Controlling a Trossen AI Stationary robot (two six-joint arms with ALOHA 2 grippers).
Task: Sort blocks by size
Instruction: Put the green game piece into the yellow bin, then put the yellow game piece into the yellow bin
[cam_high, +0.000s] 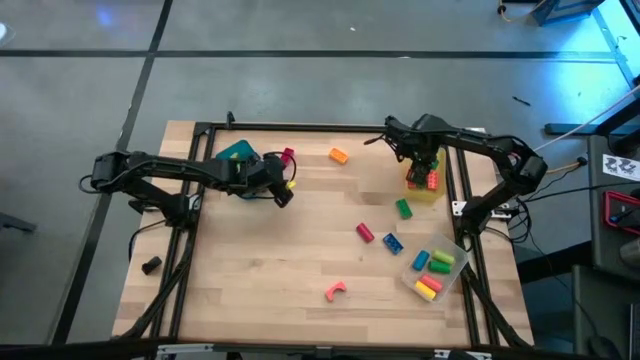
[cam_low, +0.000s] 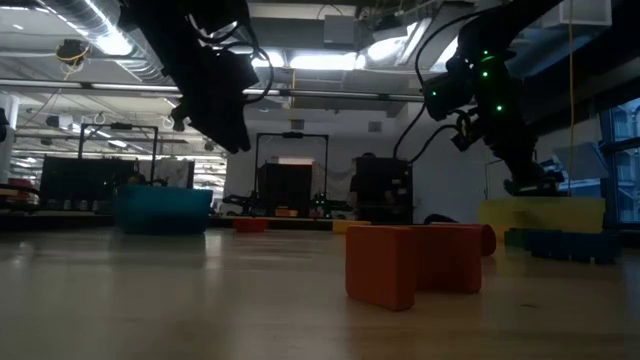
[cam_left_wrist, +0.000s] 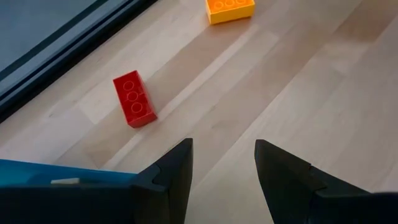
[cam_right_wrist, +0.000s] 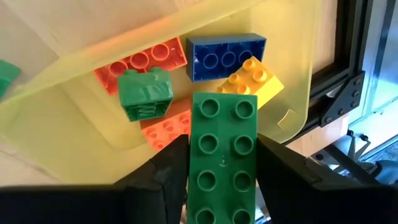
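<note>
1. Wooden desk (cam_high: 260, 270) carries loose blocks in its middle: an orange brick (cam_high: 339, 155), a green block (cam_high: 403, 208) and a pink arch (cam_high: 335, 291), with a clear tray (cam_high: 458, 277) of pieces near the right edge.
2. Right end effector (cam_right_wrist: 222, 163) grips a long green brick (cam_right_wrist: 222, 149) between its fingers, long axis running along them.
3. It hangs directly over the yellow tray (cam_right_wrist: 81, 134), which holds red, blue, yellow and green bricks, so the release is straight down.
4. Left end effector (cam_left_wrist: 223, 168) is open and empty beside the teal tray (cam_high: 237, 152); a red brick (cam_left_wrist: 134, 99) lies just ahead, slightly to one side.
</note>
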